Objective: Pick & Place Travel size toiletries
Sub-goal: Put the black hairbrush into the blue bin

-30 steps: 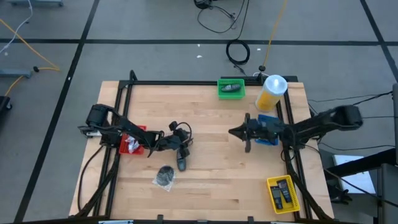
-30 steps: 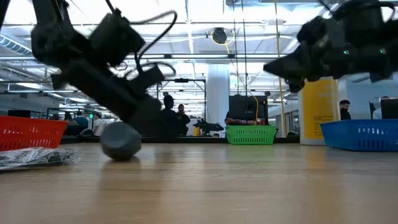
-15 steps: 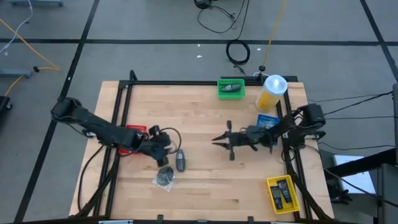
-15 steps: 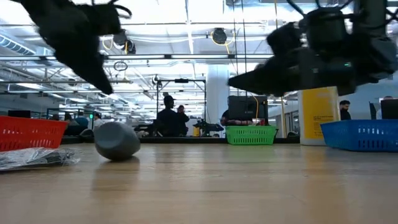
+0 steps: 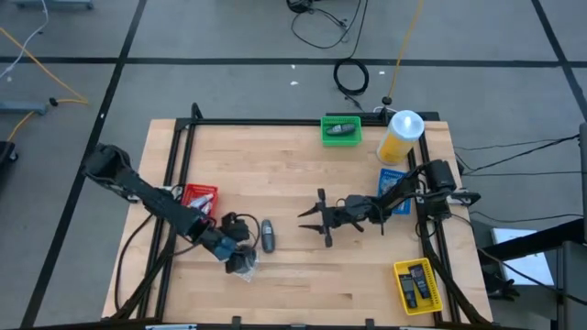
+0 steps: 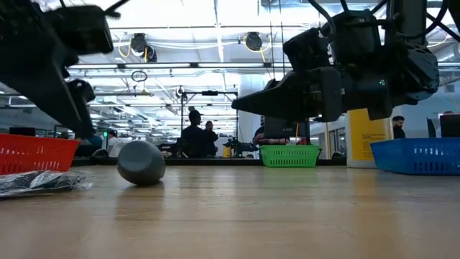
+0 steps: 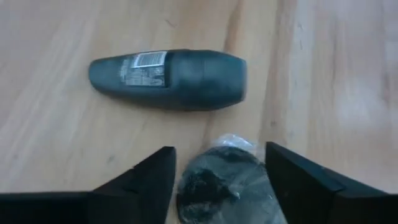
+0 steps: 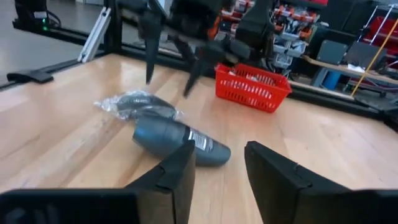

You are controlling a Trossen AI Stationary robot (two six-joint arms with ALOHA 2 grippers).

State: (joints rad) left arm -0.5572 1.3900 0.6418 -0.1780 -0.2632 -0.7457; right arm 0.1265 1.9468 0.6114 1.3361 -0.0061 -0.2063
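Observation:
A dark round packet in clear wrap (image 5: 244, 265) lies flat on the table near its near-left part. My left gripper (image 5: 241, 255) hovers just above it, open. In the left wrist view the fingers stand on either side of the packet (image 7: 217, 183) without touching it. A grey tapered bottle with a label (image 5: 267, 236) lies on its side just beyond the packet (image 7: 168, 78). My right gripper (image 5: 304, 218) is open over the middle of the table and points at the grey bottle (image 8: 180, 142) from the right. It is clear of the table in the low view (image 6: 244, 106).
A red basket (image 5: 198, 196) stands at the left rail and a green one (image 5: 341, 130) at the far edge. A blue basket (image 5: 396, 179) and a yellow bottle (image 5: 400, 136) are at the right, and a yellow basket (image 5: 417, 284) sits in the near-right corner. Bare wood lies between bottle and right gripper.
My left gripper has moved from over the grey bottle toward the table's near-left, to above the wrapped packet. My right gripper has travelled from beside the blue basket toward the table's left, nearing the grey bottle. The bottle and packet lie where they were.

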